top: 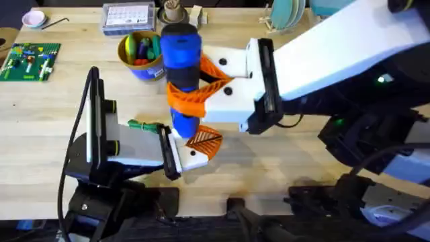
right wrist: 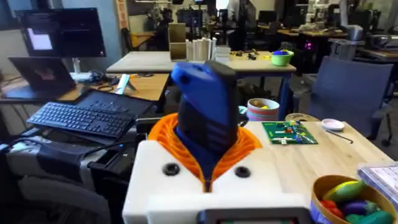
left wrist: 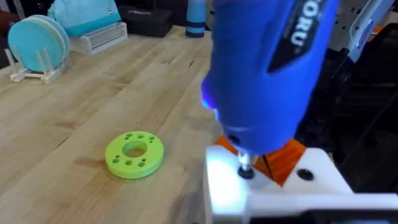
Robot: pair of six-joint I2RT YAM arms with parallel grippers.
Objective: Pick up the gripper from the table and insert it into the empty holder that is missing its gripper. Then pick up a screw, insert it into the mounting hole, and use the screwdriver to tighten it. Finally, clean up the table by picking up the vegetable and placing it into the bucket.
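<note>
Light wooden table point(top: 40, 128); office desks point(right wrist: 205, 60), chair point(right wrist: 348, 93) behind.

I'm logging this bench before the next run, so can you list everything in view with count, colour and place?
screwdriver: 1, blue, upright in right gripper
gripper: 1, orange, on the holder
holder: 1, cream-white, under the screwdriver tip
vegetable: 1, green, beside left arm
bucket: 1, blue and yellow, far centre
disc: 1, bright green, on table
circuit board: 1, green, far left
right gripper: white, orange pads, centre
left arm: black, lower left
</note>
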